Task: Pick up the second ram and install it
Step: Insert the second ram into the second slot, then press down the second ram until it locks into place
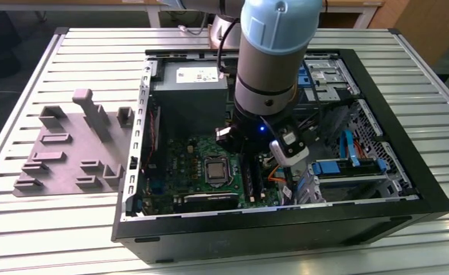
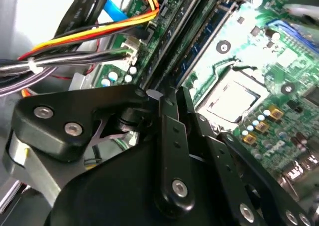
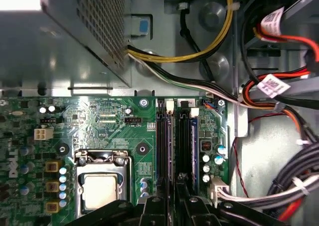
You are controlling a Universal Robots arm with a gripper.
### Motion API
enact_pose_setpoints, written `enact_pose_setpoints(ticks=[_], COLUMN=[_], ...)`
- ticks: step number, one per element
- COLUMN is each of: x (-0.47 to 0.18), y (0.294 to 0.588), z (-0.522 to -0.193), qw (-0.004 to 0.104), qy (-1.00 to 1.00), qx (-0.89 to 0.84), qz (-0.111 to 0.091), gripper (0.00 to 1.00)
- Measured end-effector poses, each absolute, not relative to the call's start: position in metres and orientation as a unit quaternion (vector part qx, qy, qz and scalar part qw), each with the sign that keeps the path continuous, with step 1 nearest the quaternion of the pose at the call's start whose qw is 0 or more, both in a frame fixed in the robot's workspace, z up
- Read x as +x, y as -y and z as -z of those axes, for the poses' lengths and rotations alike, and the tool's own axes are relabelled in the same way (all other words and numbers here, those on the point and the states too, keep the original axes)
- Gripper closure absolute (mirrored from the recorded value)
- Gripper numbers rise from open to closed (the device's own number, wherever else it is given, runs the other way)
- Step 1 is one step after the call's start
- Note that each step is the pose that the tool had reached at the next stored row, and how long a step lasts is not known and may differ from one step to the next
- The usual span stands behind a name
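Observation:
My gripper (image 1: 246, 161) reaches down into the open computer case (image 1: 407, 189) over the black memory slots (image 3: 185, 146) beside the processor socket (image 3: 102, 183). In both wrist views its fingers (image 2: 169, 116) stand close together, astride one slot line. The second ram (image 3: 170, 151) stands edge-on in that slot as a thin dark strip running from between the gripper (image 3: 173, 200) fingertips toward the case wall. The gripper (image 2: 175, 94) is not yet shut on it. A bluish strip (image 3: 196, 146) fills a neighbouring slot.
Bundled cables (image 3: 279, 91) crowd the side of the slots away from the socket. The grey power supply (image 1: 190, 86) sits at the case's far end, and blue drive brackets (image 1: 347, 166) lie on the exterior view's right. A grey fixture plate (image 1: 71, 149) lies outside the case on the slatted table.

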State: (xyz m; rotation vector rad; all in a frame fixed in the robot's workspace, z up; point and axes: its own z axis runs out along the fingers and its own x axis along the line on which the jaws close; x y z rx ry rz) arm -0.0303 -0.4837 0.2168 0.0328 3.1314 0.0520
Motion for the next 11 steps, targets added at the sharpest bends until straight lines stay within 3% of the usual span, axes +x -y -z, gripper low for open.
enact_pose_setpoints(ticks=[7, 11], x=[-0.030, -0.030], y=[0.484, 0.484], z=[-0.234, -0.234], qw=[0.005, 0.005], qy=[-1.000, -1.000], qx=[0.010, 0.010], qz=[-0.017, -0.017], gripper=[0.78, 0.89])
